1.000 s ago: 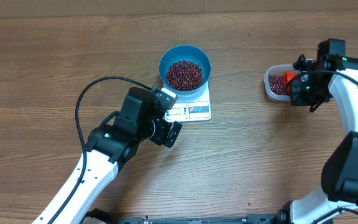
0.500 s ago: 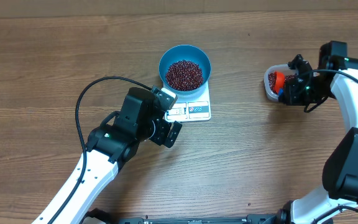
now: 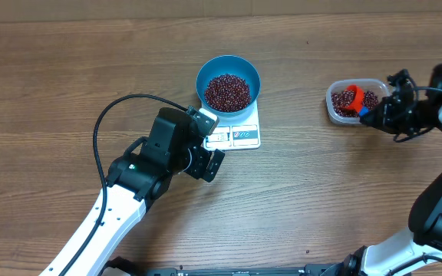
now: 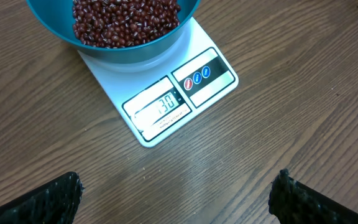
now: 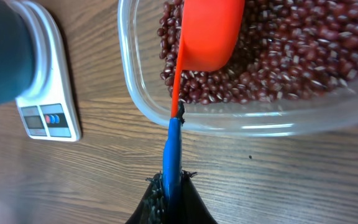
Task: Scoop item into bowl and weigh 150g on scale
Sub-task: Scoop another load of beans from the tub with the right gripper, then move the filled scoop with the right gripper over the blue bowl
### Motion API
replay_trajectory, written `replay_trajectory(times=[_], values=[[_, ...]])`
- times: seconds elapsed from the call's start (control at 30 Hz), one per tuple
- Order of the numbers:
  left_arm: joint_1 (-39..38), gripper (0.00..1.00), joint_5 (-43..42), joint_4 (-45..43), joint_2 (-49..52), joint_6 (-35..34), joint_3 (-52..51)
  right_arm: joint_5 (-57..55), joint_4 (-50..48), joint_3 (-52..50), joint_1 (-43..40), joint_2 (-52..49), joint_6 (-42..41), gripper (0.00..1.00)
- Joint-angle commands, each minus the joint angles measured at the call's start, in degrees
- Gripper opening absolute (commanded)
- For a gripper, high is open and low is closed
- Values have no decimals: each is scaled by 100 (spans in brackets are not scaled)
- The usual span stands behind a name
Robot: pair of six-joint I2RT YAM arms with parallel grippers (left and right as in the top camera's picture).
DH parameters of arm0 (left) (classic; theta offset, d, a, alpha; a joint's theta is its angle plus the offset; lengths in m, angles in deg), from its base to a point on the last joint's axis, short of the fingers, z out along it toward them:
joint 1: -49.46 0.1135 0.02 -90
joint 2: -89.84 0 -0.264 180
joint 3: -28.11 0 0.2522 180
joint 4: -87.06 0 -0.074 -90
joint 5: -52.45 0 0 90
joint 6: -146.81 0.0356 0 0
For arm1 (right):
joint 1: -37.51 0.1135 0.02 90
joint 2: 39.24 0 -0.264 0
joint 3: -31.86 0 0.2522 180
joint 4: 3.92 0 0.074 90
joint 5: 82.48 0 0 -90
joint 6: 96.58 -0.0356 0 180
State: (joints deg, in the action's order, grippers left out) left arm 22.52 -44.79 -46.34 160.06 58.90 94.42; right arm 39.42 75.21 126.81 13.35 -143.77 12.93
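The blue bowl of beans sits on the scale for weighing; well right of it, the right hand clamps the orange scoop in the clear tub, probably reloading, while the left hand hangs spread just beside the scale.

Got left gripper wide open just beside the flat white scale, right gripper far right of it, pinching a blue-handled orange scoop.
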Motion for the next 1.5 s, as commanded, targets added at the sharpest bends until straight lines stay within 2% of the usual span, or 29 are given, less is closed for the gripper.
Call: replay_trajectory(times=[0.0, 0.27, 0.73, 1.03, 1.23, 1.47], values=[[31, 100, 35, -4, 17, 52, 118, 481, 52, -35, -280, -17, -13, 4], [31, 99, 35, -4, 20, 52, 118, 914, 271, -35, -595, -17, 249, 4], [31, 100, 35, -4, 20, 52, 118, 1497, 719, 258, -623, -15, 358, 4], [31, 100, 35, -4, 20, 52, 118, 2245, 1397, 669, -599, -15, 955, 4], [31, 100, 35, -4, 20, 52, 118, 2459, 1405, 671, -247, -11, 955, 4], [31, 99, 35, -4, 20, 52, 118, 2483, 1296, 802, 752, 7, 918, 4]])
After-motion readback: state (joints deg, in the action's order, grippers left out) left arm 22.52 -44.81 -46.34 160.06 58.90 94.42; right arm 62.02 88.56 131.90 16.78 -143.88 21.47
